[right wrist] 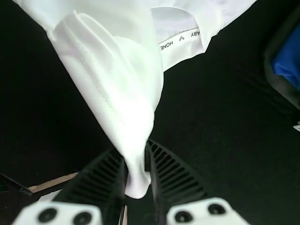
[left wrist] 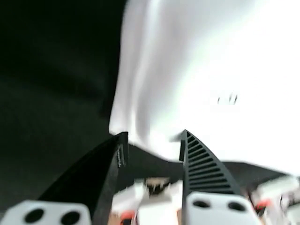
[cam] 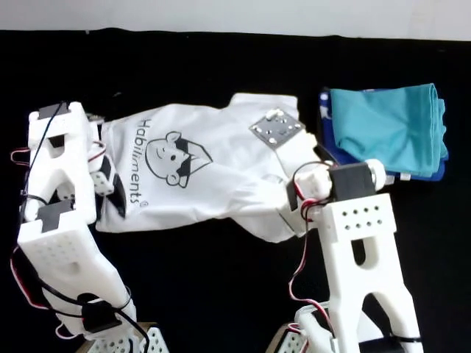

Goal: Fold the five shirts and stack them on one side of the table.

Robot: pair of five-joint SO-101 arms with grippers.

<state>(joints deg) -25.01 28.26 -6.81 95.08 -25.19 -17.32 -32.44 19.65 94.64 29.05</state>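
A white T-shirt [cam: 199, 176] with a dark cartoon print lies spread across the middle of the black tabletop [cam: 206, 294]. Its body runs left to right. One sleeve points toward the far side and the other bunches toward the near side, by the right arm [cam: 353, 243].

In the right wrist view, the right jaws are closed tight on a narrow fold of the white fabric, which hangs pinched between the two ribbed fingers [right wrist: 105, 173]. The shirt's neck label [right wrist: 180, 41] shows a little beyond them. In the high view, the right arm reaches in from the near right over the shirt's right end.

The left arm [cam: 55, 191] stands at the shirt's left edge. Its jaws are parted with a clear gap between them. The edge of the white shirt sits just at their tips, with nothing clamped.

On the far right of the tabletop, well apart from the left arm, a folded teal shirt [cam: 390, 129] rests on top of a folded blue shirt [cam: 436, 173]. This stack lies just beside the white T-shirt's right end.
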